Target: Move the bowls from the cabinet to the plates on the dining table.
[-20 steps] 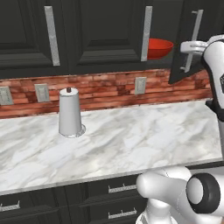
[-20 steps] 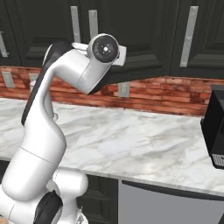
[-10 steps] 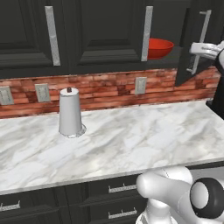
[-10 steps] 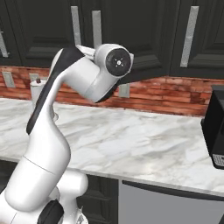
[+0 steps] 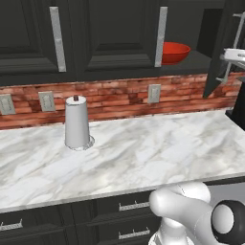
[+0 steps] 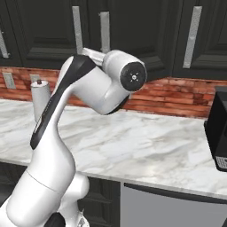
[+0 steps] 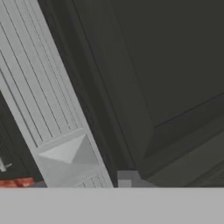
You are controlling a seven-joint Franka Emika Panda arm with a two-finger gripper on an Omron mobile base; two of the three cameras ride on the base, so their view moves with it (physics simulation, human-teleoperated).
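One glossy red round bowl (image 5: 175, 52) sits on the shelf inside the black wall cabinet (image 5: 110, 38), whose rightmost panelled door (image 5: 221, 48) stands swung out so the opening is exposed. The white arm's two-finger gripper (image 5: 230, 64) shows at the right edge of the left base view, level with that open door and right at its long vertical silver bar handle (image 5: 236, 28); the bowl lies to the left of the fingers and slightly above them, apart from them, deeper in the cabinet. Whether the fingers are spread, pressed together or pinching the handle cannot be told, since they are cut off by the picture's edge. From the hand view, a broad silver bar handle (image 7: 52, 118) runs diagonally just ahead of the fingers, beside a dark panelled door face (image 7: 166, 74). Below the fingers stretches the white-grey veined marble counter (image 5: 143, 153) backed by a red brick wall (image 5: 119, 98), and well to their left a white paper-towel roll on its stand (image 5: 76, 123) stands upright on that counter. A black appliance (image 6: 218, 133) sits at the counter's right end in the right base view.
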